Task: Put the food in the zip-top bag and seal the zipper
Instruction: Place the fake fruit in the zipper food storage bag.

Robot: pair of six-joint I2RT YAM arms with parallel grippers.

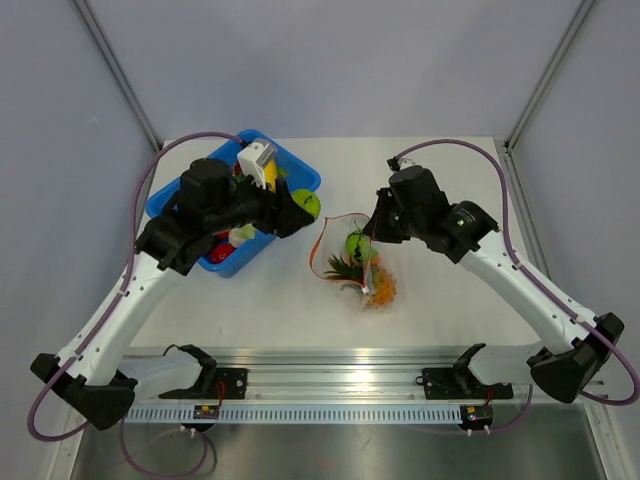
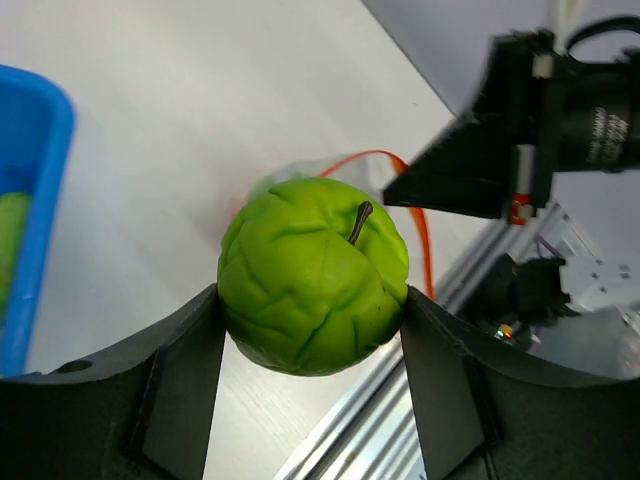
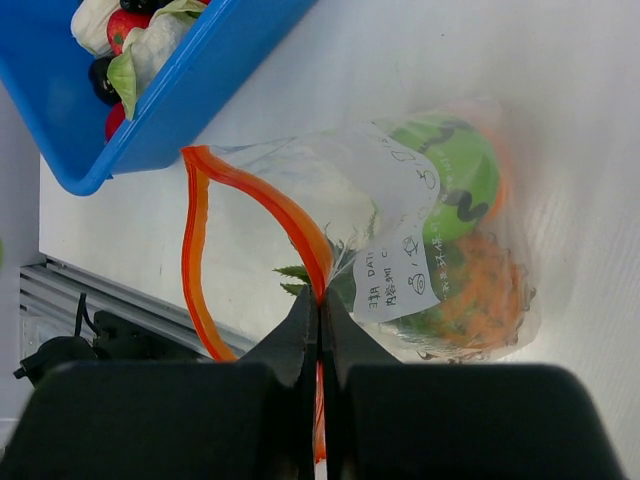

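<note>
The left end effector [image 2: 311,300] is clamped on a green apple [image 2: 313,275], one finger against each side, stem pointing up. It holds the apple over bare table [image 1: 450,180] just past the right corner of the blue bin [image 3: 220,70], between the bin and the bag [image 3: 400,230].

The bag lies near the middle of the table, with its mouth turned toward the bin. The right end effector [image 3: 319,320] has its fingers pressed together on the orange-red zipper strip [image 3: 250,190]. It pinches one lip, so the strip bows out into an open loop.

Inside the bag are a second green apple [image 3: 455,175] and a pineapple with green spiky leaves [image 3: 298,272], partly covered by the white label [image 3: 405,250].

The bin sits at the back left corner of the table and holds more food, including a red piece [image 3: 125,22] and pale and dark pieces. The left arm reaches across the bin and hides much of it from above.

From the left wrist view, the right end effector's black body stands close beside the bag mouth, just right of the apple. A metal rail [image 1: 340,385] runs along the near edge.
</note>
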